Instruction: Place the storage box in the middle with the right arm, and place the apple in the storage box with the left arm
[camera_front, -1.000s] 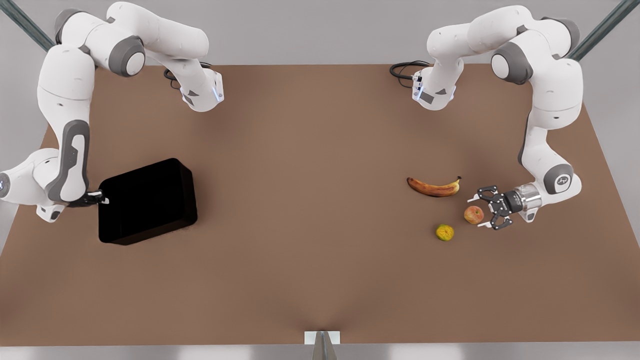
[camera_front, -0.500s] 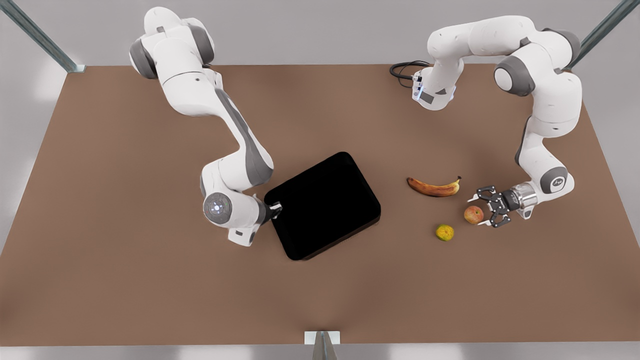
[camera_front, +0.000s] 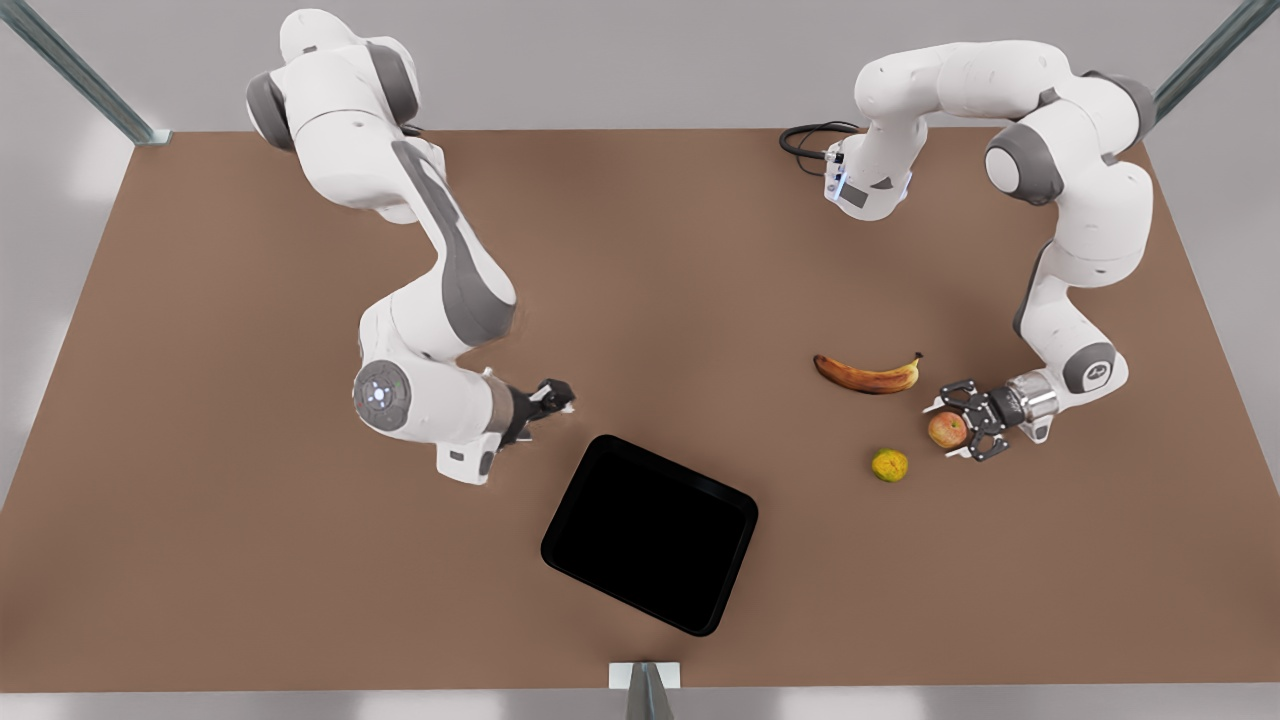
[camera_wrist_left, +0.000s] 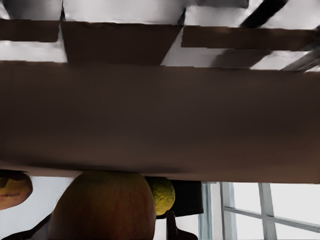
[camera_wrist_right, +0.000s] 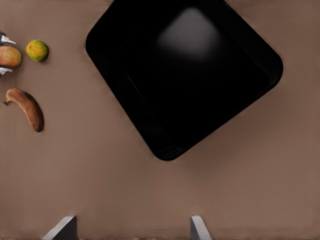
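On the brown table (camera_front: 250, 560) the black storage box (camera_front: 650, 548) sits mid-front, the right gripper (camera_front: 553, 397) apart from it, empty, fingers spread apart. The left gripper (camera_front: 958, 432) brackets the apple (camera_front: 946, 429), fingers spread; smooth, round and firm, it probably needs gripping across its widest part.

1. The glossy black rectangular storage box (camera_front: 649, 548) has gone from the front view's left to the middle, near the front edge of the brown surface (camera_front: 250, 560).
2. The right tool (camera_front: 556, 396) has let go of it and is now apart from it.
3. The left tool (camera_front: 955, 428) has advanced; its fingers now flank the pinkish-red apple (camera_front: 946, 430).
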